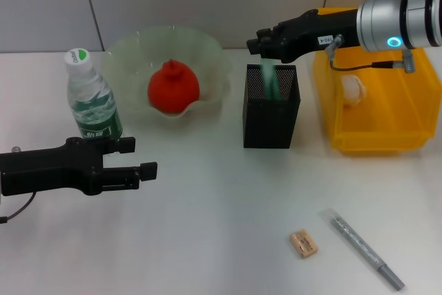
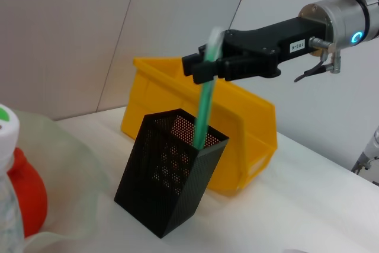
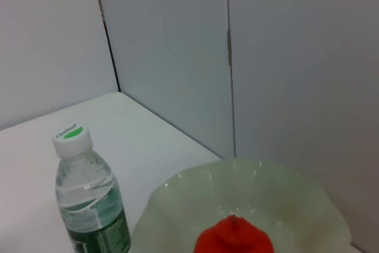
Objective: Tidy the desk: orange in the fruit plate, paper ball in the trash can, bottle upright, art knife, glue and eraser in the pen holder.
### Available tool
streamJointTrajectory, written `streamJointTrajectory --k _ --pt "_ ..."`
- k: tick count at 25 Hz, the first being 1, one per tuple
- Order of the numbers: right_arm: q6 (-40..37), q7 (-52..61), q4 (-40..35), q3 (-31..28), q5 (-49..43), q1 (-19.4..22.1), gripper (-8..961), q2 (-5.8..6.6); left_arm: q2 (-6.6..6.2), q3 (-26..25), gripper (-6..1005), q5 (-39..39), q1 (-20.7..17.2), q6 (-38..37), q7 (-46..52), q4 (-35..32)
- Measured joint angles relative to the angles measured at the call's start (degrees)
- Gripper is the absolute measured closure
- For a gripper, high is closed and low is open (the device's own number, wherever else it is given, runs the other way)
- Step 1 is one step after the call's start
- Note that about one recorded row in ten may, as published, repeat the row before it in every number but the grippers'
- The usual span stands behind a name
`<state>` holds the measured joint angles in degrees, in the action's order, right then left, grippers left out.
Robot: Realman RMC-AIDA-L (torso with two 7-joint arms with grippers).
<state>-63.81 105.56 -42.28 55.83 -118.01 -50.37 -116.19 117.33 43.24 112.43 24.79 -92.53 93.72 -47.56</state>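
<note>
My right gripper hovers over the black mesh pen holder, opening to release a green glue stick whose lower end is inside the holder. The orange lies in the pale fruit plate. Left of the plate, the bottle stands upright. A paper ball lies in the yellow trash can. Near the table's front right are the eraser and the grey art knife. My left gripper sits open and empty just in front of the bottle.
The trash can stands directly right of the pen holder, under my right arm. Panel walls close off the back of the white table. In the right wrist view the bottle and fruit plate stand close to the wall corner.
</note>
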Motion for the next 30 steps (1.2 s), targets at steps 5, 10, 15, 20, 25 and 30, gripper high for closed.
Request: streamJointTrajectory --k 5,10,15,20,25,30 --pt "0.37 0.33 0.09 0.03 -0.85 -0.41 639 -0.3 -0.02 -0.03 140 0.03 0.0 -0.19 -0.02 0.01" --pt "0.4 0.72 -0.04 0.07 -0.95 -0.29 475 -0.3 -0.06 -0.01 140 0.06 -0.06 -0.22 -0.03 0.01" --pt "-3.35 4.61 -4.95 0.14 -1.75 1.95 257 -0.28 -0.09 0.01 140 0.06 -0.1 -0.39 -0.14 0.0" --pt "-15.2 14.38 -19.65 0.14 -6.56 5.83 184 -0.51 -0.17 0.0 140 -0.25 -0.09 -1.92 -2.04 -0.04" --pt "-29.9 20.84 -34.2 0.53 -9.5 7.83 149 -1.32 -0.06 -0.28 140 -0.33 -0.33 -2.94 -5.33 0.18" --pt "-38.75 24.88 -41.07 6.32 -16.11 5.48 143 -1.49 -0.01 -0.42 140 -0.39 -0.46 -3.03 -7.29 1.38"
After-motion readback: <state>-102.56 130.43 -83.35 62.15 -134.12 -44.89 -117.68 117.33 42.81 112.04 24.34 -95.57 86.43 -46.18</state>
